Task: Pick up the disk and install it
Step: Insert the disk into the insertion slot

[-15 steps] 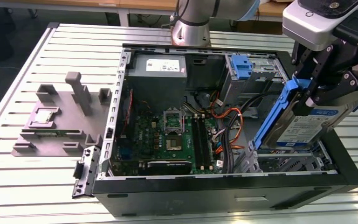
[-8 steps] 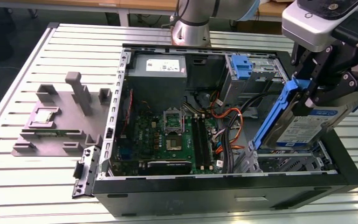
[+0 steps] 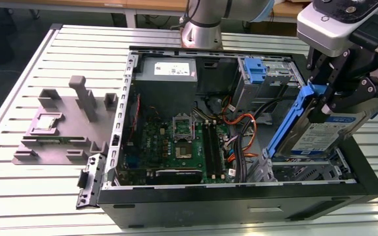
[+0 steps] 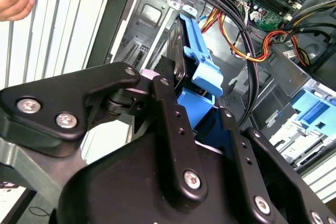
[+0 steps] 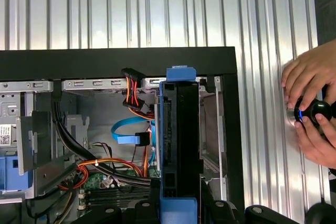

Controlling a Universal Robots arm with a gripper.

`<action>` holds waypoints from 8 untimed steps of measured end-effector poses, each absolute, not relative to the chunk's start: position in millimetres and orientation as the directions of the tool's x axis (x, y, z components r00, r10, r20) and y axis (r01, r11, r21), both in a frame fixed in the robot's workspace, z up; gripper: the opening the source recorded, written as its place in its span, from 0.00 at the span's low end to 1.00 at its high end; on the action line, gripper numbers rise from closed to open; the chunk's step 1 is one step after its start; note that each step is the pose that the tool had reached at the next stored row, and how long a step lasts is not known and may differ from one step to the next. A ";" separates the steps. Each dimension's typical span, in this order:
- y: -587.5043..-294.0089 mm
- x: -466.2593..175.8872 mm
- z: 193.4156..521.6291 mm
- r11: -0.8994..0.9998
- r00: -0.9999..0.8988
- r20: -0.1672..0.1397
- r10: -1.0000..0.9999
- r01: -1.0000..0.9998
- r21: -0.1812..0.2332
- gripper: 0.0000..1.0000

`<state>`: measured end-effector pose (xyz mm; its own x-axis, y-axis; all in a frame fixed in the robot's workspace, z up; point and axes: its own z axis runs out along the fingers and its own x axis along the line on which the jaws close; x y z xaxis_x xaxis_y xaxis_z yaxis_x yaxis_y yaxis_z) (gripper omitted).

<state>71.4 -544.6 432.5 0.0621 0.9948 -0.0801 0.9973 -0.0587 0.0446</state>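
In the exterior view the disk, a silver drive with a white-and-blue label in a blue caddy, stands steeply tilted at the open computer case's near right corner. Its lower end is down at the metal drive bay and its upper end is raised. My gripper is shut on that upper end from above. The second wrist view has the black fingers clamping the caddy. In the first wrist view the disk is edge-on, pointing into the bay beside the case wall.
Orange and black cables and the motherboard lie beside the bay. A second blue caddy and the power supply sit at the case's back. A grey fixture stands at the exterior view's left. A person's hand rests on the table.
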 end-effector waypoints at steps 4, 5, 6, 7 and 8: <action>-544.6 71.4 427.7 -0.059 0.062 -0.080 0.995 0.997 0.045 0.37; -544.6 71.4 427.3 -0.059 0.062 -0.080 0.995 0.997 0.045 0.37; -544.6 71.4 426.8 -0.059 0.062 -0.080 0.995 0.997 0.045 0.37; -544.6 71.4 425.7 -0.059 0.062 -0.080 0.995 0.997 0.045 0.37; -544.6 71.4 424.6 -0.059 0.062 -0.080 0.995 0.997 0.045 0.37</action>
